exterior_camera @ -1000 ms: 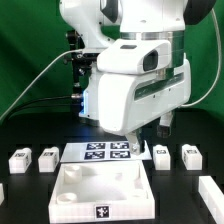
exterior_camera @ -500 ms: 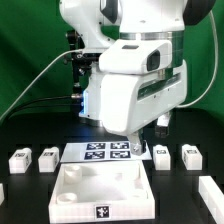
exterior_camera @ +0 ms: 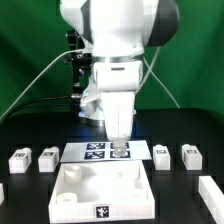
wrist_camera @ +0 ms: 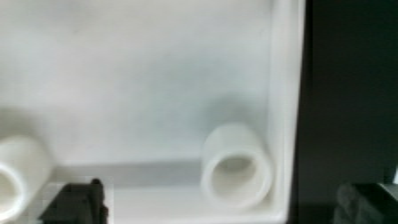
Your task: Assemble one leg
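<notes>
wrist has swung round, claw (exterior_camera: 120, 150) now faces down at panel (exterior_camera: 100, 188) | claw spread wide, empty | leg (exterior_camera: 162, 155) lies loose, just beside marker board (exterior_camera: 90, 152) on exterior view's right | pick not started

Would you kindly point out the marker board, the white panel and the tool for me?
marker board (exterior_camera: 77, 153), exterior view, its bare white end.
white panel (exterior_camera: 72, 207), exterior view, its front wall.
tool (exterior_camera: 120, 151), exterior view, between its fingertips.
</notes>
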`<state>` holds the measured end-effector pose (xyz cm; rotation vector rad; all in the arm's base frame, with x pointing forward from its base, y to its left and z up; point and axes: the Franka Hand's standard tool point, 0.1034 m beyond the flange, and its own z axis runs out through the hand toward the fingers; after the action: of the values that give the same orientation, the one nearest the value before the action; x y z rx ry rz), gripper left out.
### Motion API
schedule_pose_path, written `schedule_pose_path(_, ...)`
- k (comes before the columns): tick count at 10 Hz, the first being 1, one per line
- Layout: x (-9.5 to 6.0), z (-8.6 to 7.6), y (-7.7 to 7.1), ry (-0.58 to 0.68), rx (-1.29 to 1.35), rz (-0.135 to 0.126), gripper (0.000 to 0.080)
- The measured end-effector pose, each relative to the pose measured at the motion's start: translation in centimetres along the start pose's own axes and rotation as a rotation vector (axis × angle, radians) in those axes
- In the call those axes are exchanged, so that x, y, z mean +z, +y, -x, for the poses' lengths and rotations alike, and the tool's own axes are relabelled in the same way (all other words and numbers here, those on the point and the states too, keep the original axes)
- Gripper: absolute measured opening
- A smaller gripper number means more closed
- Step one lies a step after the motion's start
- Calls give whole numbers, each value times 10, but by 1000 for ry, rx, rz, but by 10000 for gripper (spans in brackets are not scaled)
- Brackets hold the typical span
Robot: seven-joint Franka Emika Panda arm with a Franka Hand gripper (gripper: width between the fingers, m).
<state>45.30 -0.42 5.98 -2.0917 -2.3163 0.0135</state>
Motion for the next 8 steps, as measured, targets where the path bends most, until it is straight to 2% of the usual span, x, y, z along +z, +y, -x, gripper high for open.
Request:
schedule_pose_path(4,33,18,-14,16,74,1,650)
schedule_pose_path(7,45,9,-16,18,124,-20,650)
schedule_pose_path(8,45,11,-17,18,128,-20,526)
